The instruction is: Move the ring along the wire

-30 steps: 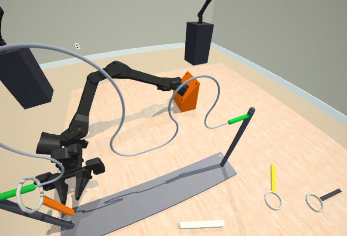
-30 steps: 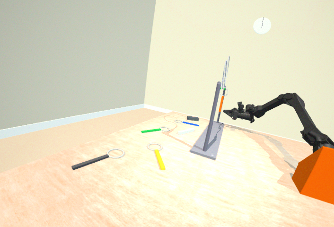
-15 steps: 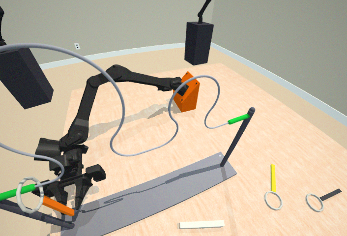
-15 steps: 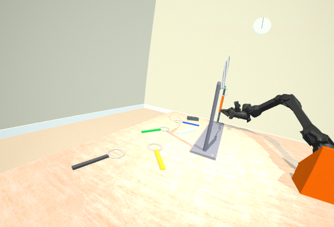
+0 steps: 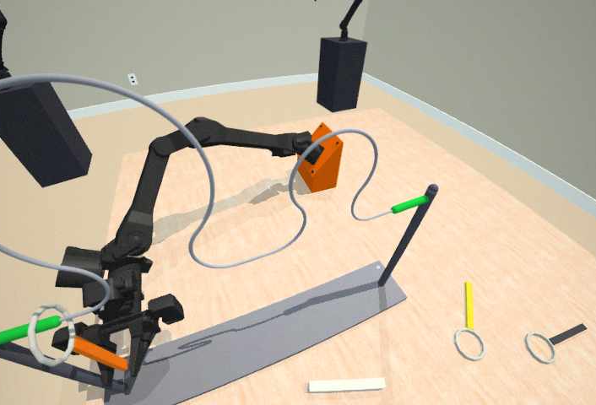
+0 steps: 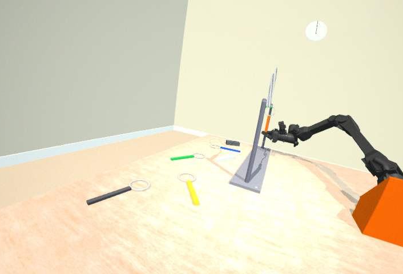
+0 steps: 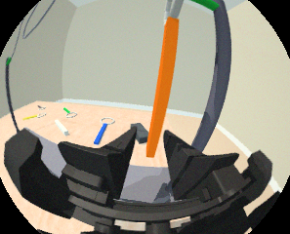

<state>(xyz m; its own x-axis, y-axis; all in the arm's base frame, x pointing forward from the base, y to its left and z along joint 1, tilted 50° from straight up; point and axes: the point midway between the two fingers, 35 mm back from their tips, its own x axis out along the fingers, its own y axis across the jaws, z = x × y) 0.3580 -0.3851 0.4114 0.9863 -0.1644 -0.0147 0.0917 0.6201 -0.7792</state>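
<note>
A pale ring (image 5: pixel 32 337) hangs on the green wire part (image 5: pixel 7 335) beside the near post (image 6: pixel 257 138) (image 7: pixel 217 78). Its orange handle (image 5: pixel 99 354) (image 6: pixel 266 123) (image 7: pixel 163 85) hangs down from it. My gripper (image 5: pixel 118 377) (image 6: pixel 264 133) (image 7: pixel 150 132) is open. Its fingers stand on either side of the handle's lower end, with gaps showing in the wrist view. The thin grey wire (image 5: pixel 203 157) loops high above the grey base plate (image 5: pixel 260 329) to the other green part (image 5: pixel 409 203) at the far post (image 5: pixel 406 239).
Spare rings with a yellow handle (image 5: pixel 468 298) (image 6: pixel 192 192) and a dark handle (image 5: pixel 566 333) (image 6: pixel 107 195) lie on the table, with a white bar (image 5: pixel 346 384). The arm's orange base (image 5: pixel 325 164) stands behind the wire. Dark boxes (image 5: pixel 30 131) (image 5: pixel 340 73) stand further back.
</note>
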